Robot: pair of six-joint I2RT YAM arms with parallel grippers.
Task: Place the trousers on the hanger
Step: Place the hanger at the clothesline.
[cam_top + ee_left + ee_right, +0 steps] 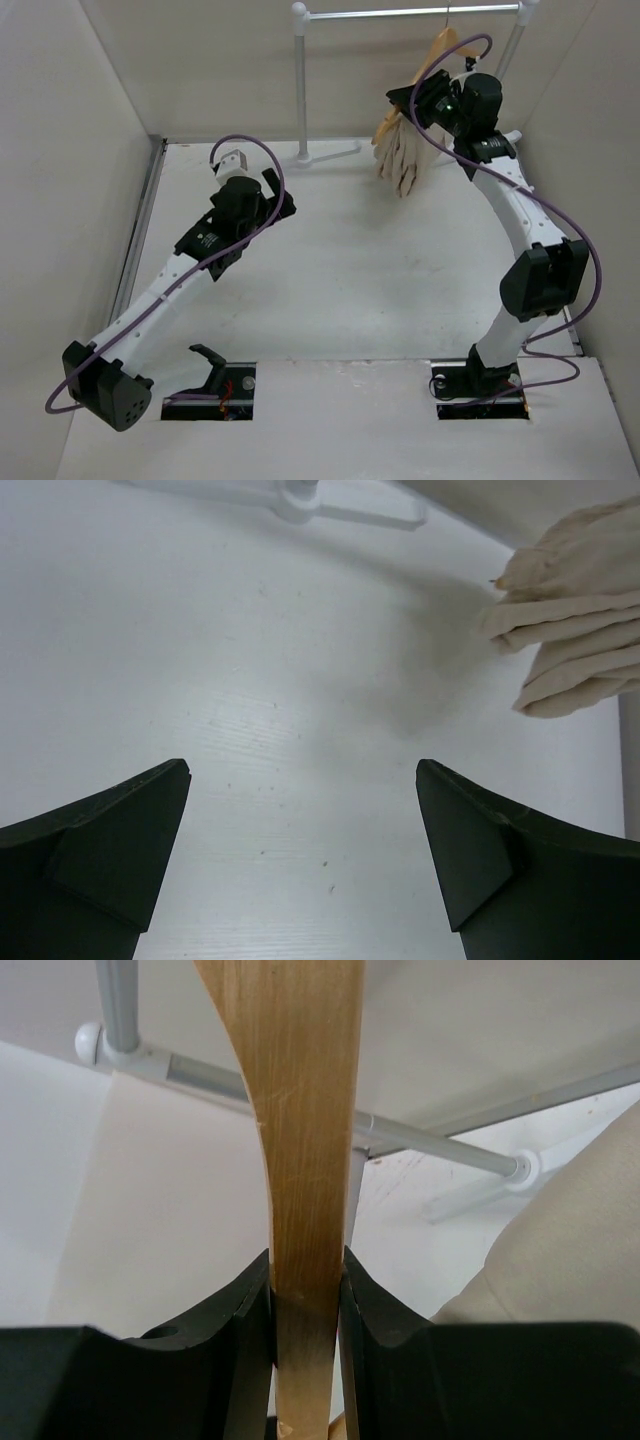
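Observation:
The beige trousers [403,160] hang folded over the wooden hanger [441,45], whose metal hook sits on the white rail at the back right. My right gripper [415,100] is shut on the hanger; in the right wrist view its jaws [306,1290] clamp the wooden arm [295,1110], with trouser cloth [570,1250] at the right. My left gripper [275,195] is open and empty over the table's left middle. The left wrist view shows its open gripper [303,820] above bare table, with the trousers' hanging ends [575,620] at the upper right.
The white garment rail [410,13] stands at the back on a post [300,80] with a foot [330,152] on the table. White walls enclose the left, back and right. The rail's foot also shows in the left wrist view [300,500].

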